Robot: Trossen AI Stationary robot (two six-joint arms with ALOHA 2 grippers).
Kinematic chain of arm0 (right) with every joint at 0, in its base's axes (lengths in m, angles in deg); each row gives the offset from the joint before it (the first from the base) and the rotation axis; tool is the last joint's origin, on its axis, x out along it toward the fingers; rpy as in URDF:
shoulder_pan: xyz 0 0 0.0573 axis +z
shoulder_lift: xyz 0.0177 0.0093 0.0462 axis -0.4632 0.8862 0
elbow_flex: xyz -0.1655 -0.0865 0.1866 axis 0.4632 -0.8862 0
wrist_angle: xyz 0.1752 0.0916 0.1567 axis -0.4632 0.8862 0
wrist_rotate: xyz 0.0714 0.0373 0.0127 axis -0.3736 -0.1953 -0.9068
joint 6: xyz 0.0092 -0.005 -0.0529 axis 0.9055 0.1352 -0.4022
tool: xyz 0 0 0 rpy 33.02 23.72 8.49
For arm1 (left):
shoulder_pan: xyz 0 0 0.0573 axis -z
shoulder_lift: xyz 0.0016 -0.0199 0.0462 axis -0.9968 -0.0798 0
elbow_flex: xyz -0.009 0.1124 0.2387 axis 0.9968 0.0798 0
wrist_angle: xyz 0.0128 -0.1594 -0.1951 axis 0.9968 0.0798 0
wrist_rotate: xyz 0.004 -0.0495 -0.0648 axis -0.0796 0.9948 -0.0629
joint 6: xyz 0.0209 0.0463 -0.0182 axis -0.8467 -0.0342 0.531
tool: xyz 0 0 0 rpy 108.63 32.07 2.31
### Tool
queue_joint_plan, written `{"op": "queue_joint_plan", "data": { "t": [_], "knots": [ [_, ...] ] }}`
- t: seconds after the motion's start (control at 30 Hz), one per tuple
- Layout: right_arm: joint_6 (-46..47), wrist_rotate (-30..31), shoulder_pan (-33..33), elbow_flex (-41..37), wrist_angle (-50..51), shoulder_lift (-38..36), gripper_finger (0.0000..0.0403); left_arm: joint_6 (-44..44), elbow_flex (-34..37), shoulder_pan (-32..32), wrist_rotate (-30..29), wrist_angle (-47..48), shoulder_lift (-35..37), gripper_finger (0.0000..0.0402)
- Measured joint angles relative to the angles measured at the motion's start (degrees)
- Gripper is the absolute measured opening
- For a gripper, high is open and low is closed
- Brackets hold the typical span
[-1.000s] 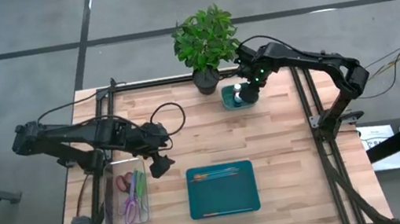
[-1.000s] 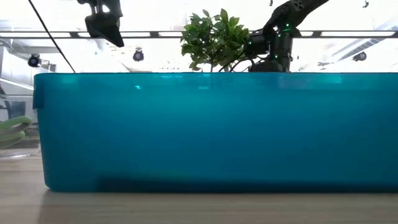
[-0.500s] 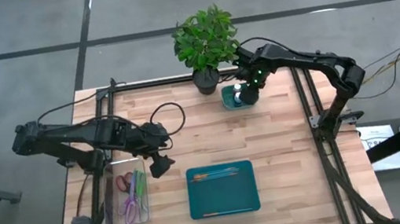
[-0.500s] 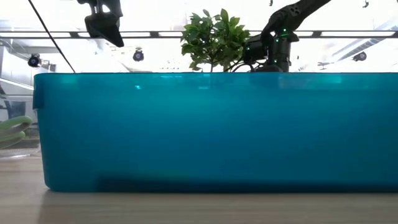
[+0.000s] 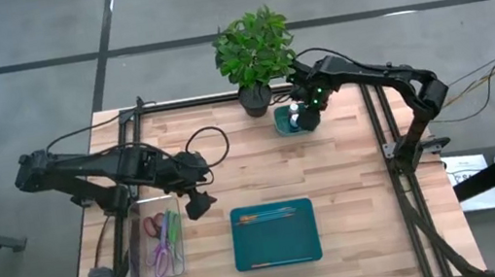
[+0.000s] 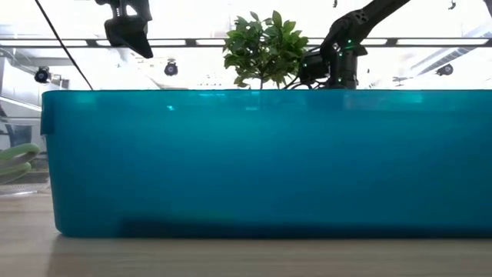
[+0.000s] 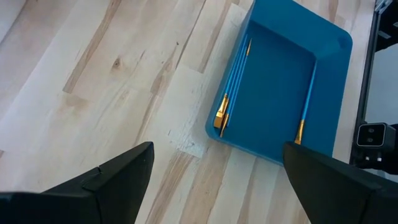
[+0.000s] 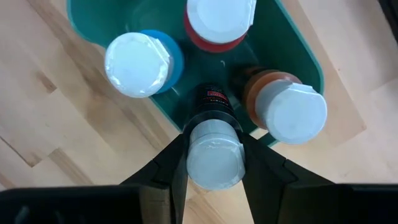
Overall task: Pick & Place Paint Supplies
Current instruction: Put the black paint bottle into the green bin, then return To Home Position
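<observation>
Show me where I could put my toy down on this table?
Bare wood lies between the teal tray and the small teal cup, and right of the tray. Crowded: the clear bin left of the open left gripper, and the cup, where the right gripper clamps a black bottle.

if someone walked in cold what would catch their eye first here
Probably the leafy potted plant at the table's far edge, and right beside it the right gripper clamped on a white-capped black paint bottle over a small teal cup of other bottles. Next, the big teal tray near the front, holding thin brushes, with the left gripper hanging open nearby.
</observation>
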Motion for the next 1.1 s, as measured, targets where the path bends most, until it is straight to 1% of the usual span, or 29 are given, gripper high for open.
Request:
{"op": "queue_joint_plan", "data": {
  "t": [0.27, 0.33, 0.47, 0.57, 0.83, 1.1],
  "knots": [
    [-0.8, -1.0, 0.0, 0.0, -0.1, 0.0, 0.0111, 0.0, 0.0, 0.0, 0.0, 0.0, 0.0, 0.0363],
    [-0.7, -1.1, 0.0, 0.0, -0.1, 0.0, 0.0128, 0.0, 0.0, 0.0, 0.0, 0.0, 0.0, 0.0363],
    [-0.6, -1.1, 0.0, 0.0, -0.1, 0.0, 0.0175, 0.0, 0.0, 0.0, 0.0, 0.0, 0.0, 0.0363],
    [-0.3, -1.1, 0.0, 0.0, -0.1, -0.1, 0.0192, 0.0, 0.0, 0.0, 0.0, 0.0, 0.0, 0.0363],
    [1.6, -2.0, 0.0, 0.0, -0.1, -1.6, 0.0197, 0.0, 0.0, 0.0, 0.0, 0.0, 0.0, 0.0363],
    [5.0, -2.6, 0.1, 0.0, 0.6, -8.3, 0.0199, -0.1, 0.0, 0.0, 0.0, 0.0, 0.0, 0.0363]
  ]
}}
